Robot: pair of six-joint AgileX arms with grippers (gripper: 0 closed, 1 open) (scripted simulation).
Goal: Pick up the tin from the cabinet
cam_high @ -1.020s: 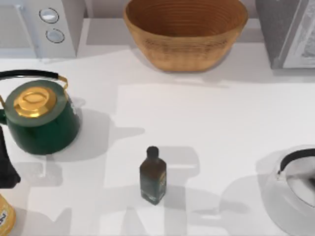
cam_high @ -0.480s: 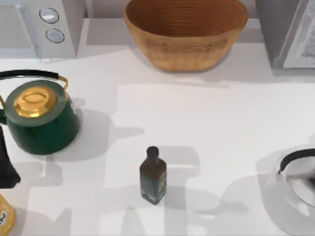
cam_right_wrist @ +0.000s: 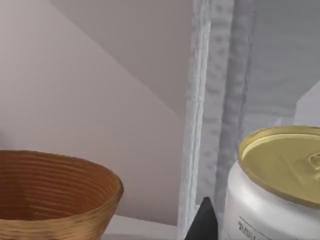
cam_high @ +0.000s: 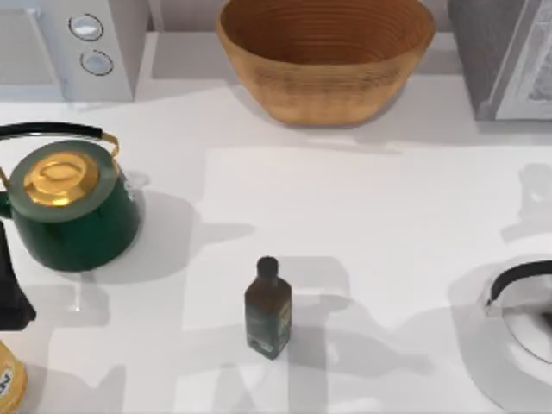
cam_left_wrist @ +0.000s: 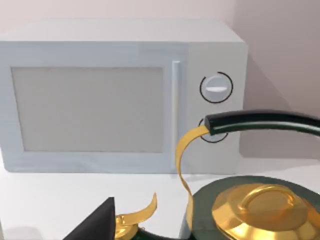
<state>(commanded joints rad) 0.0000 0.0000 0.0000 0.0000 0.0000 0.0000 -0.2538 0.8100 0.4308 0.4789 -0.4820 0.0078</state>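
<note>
Presently the step in hand appears to be bringing the tin (cam_right_wrist: 280, 185), held in the right gripper, out of the grey cabinet (cam_right_wrist: 235, 90) at the far right corner of the table. From the right wrist camera the tin sits close in front: a white body with a gold lid, upright, just beside the cabinet's front edge. A dark finger tip (cam_right_wrist: 204, 220) of the right gripper shows beside the tin's lower wall; whether it touches the tin cannot be told, nor whether the jaws stand released or clenched. The left arm (cam_high: 10, 285) is parked at the table's left edge, beside the green kettle (cam_high: 69, 211), with its wrist camera facing the microwave (cam_left_wrist: 120, 95); its jaw state likewise cannot be told. Elsewhere on the table stand a wicker bowl (cam_high: 326, 56) at the back centre, a small dark bottle (cam_high: 268, 309) near the middle front, and a silver kettle (cam_high: 513, 332) at the right front. In my judgement the tin is already lifted; the next move calls for the right gripper to carry it on clear of the cabinet's edge.
</note>
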